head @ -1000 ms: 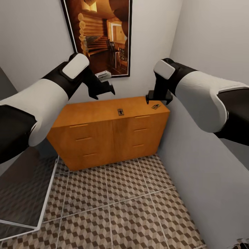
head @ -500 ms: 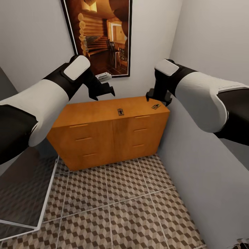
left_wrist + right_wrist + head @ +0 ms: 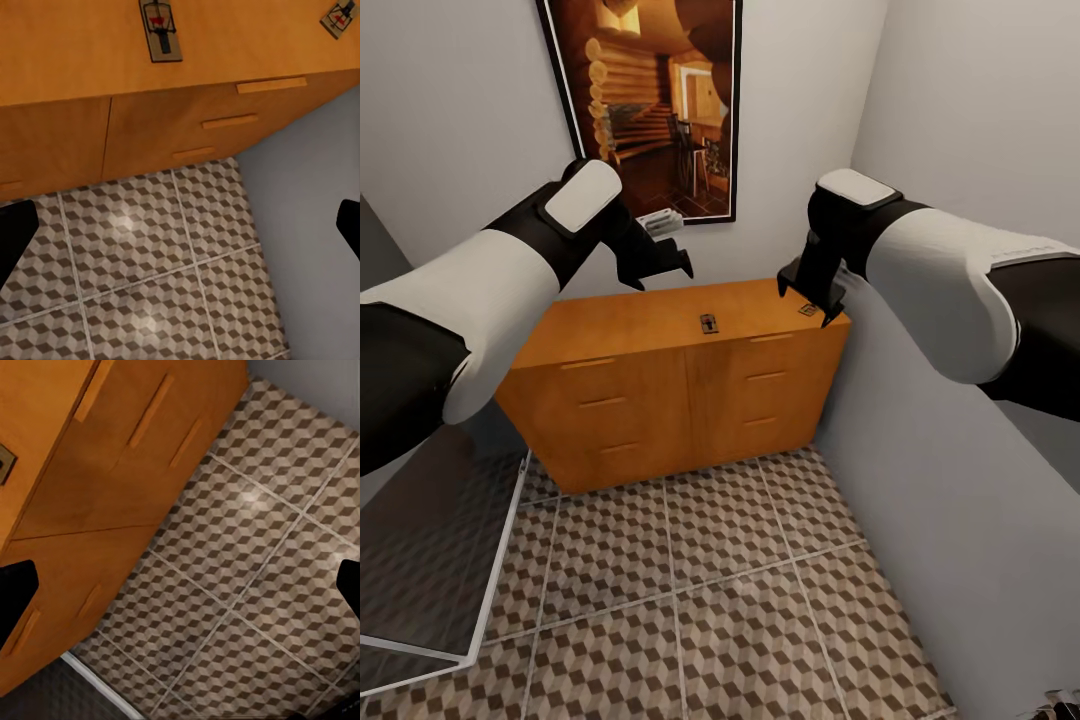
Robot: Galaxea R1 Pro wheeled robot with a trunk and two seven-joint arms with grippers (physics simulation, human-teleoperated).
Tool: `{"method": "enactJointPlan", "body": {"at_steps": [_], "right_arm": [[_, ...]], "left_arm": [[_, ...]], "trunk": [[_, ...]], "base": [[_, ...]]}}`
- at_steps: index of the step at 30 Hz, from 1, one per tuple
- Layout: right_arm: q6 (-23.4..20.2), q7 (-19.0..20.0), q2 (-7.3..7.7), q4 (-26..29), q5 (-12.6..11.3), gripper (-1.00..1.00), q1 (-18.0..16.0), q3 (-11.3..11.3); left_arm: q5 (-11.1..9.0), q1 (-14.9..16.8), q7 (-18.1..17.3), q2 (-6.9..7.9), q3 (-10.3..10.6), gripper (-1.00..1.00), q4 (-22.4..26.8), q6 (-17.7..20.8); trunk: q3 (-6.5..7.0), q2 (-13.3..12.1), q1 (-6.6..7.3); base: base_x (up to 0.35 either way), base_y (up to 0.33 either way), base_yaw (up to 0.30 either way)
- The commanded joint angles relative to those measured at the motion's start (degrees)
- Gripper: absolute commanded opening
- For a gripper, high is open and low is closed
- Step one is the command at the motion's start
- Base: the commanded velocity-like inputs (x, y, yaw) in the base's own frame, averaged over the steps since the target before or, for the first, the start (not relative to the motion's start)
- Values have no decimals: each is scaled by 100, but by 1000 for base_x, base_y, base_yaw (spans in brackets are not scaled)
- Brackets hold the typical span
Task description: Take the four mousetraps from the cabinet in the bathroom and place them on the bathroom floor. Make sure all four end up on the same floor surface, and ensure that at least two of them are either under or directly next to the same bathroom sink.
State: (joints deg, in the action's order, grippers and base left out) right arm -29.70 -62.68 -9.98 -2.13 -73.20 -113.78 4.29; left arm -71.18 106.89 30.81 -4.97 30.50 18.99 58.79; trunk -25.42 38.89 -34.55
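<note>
The orange-brown cabinet (image 3: 660, 400) stands against the back wall. Two mousetraps lie on its top: one near the middle (image 3: 709, 323) and one at the right end (image 3: 807, 310), partly covered by my right gripper (image 3: 806, 302). That gripper hangs open just above the right-end trap. My left gripper (image 3: 660, 270) is open and empty, held above the back left part of the cabinet top. The left wrist view shows both mousetraps (image 3: 160, 28) (image 3: 339, 15) on the cabinet (image 3: 67, 60). A corner of a mousetrap (image 3: 4, 461) shows in the right wrist view. The cube-patterned bathroom floor (image 3: 710, 600) spreads in front.
A framed picture (image 3: 650, 100) hangs above the cabinet. A plain wall (image 3: 960, 500) runs close along the right, meeting the cabinet's right end. The dark glass-walled shower (image 3: 420, 560) is at lower left.
My right gripper has tilted and dropped slightly toward the mousetrap at the cabinet's right end, now covering part of it. The left arm has barely moved.
</note>
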Motion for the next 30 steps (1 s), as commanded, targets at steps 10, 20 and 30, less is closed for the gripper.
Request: {"method": "enactJointPlan", "body": {"at_steps": [10, 20, 30], "right_arm": [[-21, -103, -1, -8, -146, 100, 108, 46], [-46, -111, -1, -7, -159, 100, 187, 49], [-63, -106, -1, -7, -160, 100, 200, 47]], "left_arm": [[-75, 7, 57, -5, 41, 100, 4, -6], [-80, 7, 85, -60, 36, 100, -26, -8], [-77, 7, 105, -167, 43, 100, -56, -10]], "trunk": [[-8, 7, -2], [-8, 7, -2], [-8, 7, -2]], "base": [[0, 0, 0], [0, 0, 0], [1, 0, 0]]}}
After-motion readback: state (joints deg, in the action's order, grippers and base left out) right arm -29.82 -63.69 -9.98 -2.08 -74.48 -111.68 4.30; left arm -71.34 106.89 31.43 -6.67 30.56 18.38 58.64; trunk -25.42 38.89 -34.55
